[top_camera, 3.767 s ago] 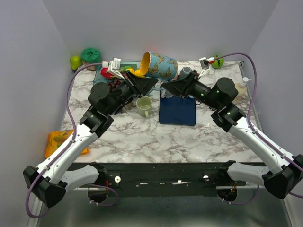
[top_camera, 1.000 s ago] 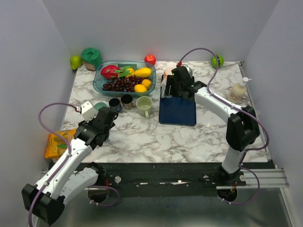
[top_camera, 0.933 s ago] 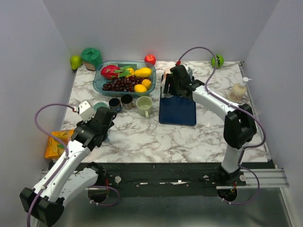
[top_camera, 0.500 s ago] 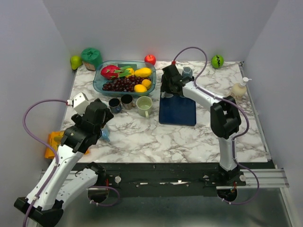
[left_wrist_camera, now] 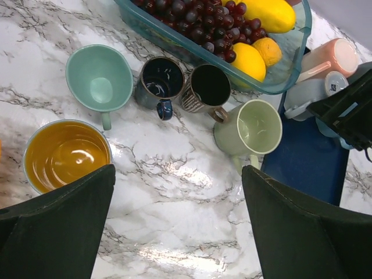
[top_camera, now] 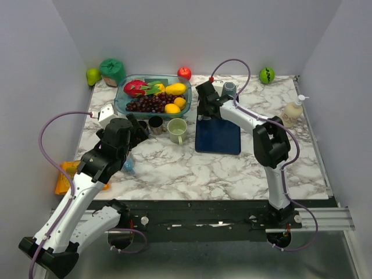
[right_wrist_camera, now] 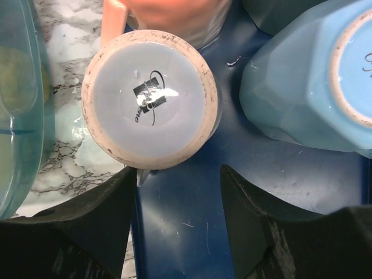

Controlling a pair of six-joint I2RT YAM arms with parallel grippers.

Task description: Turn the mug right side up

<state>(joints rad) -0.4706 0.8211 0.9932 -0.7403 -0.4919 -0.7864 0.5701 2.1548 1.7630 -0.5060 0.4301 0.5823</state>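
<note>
An upside-down mug point(right_wrist_camera: 150, 96) with a pale grey base and a pinkish rim stands on the back left corner of the blue mat point(right_wrist_camera: 192, 232). My right gripper point(right_wrist_camera: 179, 174) is open just in front of it, one finger point(right_wrist_camera: 81, 224) almost touching its side, with nothing between the jaws. A faceted light-blue mug point(right_wrist_camera: 308, 75) is also upside down beside it, and a pink mug point(right_wrist_camera: 168, 17) lies behind. In the top view the right gripper point(top_camera: 203, 110) covers that corner. My left gripper point(left_wrist_camera: 177, 174) hangs wide open and empty over bare marble.
Upright mugs stand in a row: teal point(left_wrist_camera: 99, 77), navy point(left_wrist_camera: 160, 81), striped brown point(left_wrist_camera: 209, 86), pale green point(left_wrist_camera: 253, 127), and an orange-lined one point(left_wrist_camera: 65, 154). A glass fruit bowl point(top_camera: 119, 99) sits behind them. A soap bottle point(top_camera: 292, 111) stands at the right edge, and an orange packet point(top_camera: 65, 174) at the left.
My left gripper has come down and swung to the left, opening wider. My right gripper has come down to the mat's back left corner, its jaws narrowing a little.
</note>
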